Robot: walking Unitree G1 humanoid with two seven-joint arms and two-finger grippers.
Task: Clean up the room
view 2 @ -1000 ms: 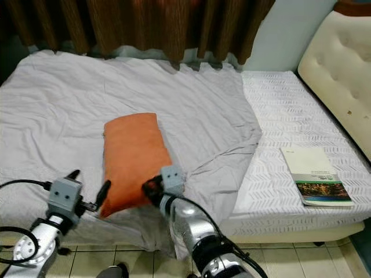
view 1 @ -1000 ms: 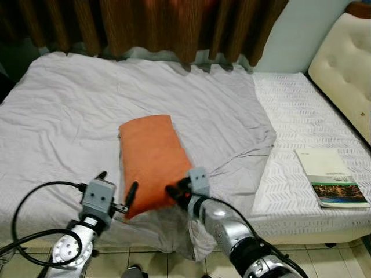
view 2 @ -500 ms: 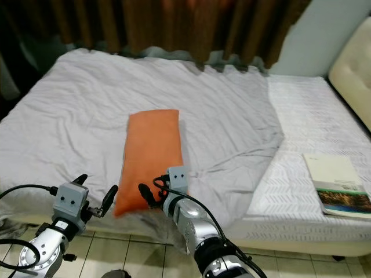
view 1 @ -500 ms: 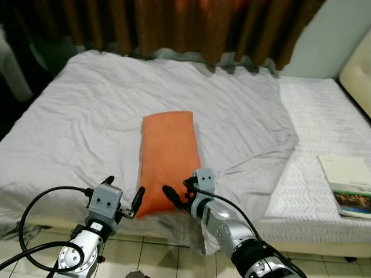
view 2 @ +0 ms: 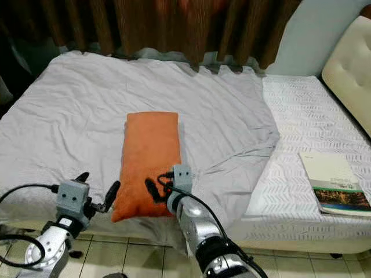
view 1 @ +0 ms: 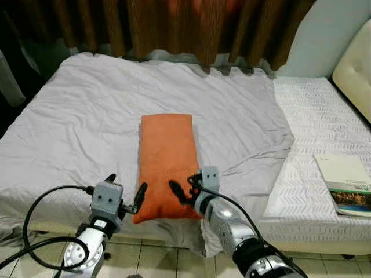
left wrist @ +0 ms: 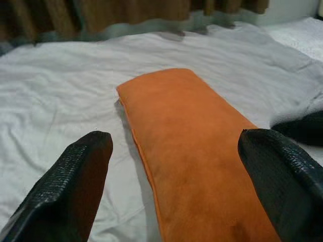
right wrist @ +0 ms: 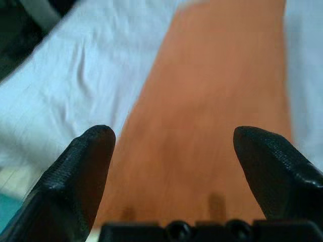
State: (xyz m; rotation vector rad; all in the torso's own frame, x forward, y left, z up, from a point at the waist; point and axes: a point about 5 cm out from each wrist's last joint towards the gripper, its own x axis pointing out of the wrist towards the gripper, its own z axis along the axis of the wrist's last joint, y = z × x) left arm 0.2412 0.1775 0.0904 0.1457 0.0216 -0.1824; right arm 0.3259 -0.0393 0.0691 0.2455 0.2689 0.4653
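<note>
Both grippers rose a little by the pillow (view 1: 166, 165) vs a sec ago. Left gripper (view 1: 126, 192) wide open at its near-left corner, right gripper (view 1: 184, 188) wide open over the near end. Pillow lies mid-bed (view 1: 69, 127), on the sheet.

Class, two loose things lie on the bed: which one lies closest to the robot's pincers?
The orange pillow; both pincers flank its near end, while the book lies far off on the white mattress.

- The pillow (view 1: 166, 165) is coloured plain orange.
- The bed sheet (view 1: 75, 121) is seen in pale grey, unpatterned.
- The mattress cover (view 1: 316, 124) is white with a woven chevron pattern.
- The curtain (view 1: 174, 26) is striped in brown folds.
- The headboard (view 1: 355, 72) is cream.
- The book (view 1: 345, 184) is white above, with a dark green pictured band below.
</note>
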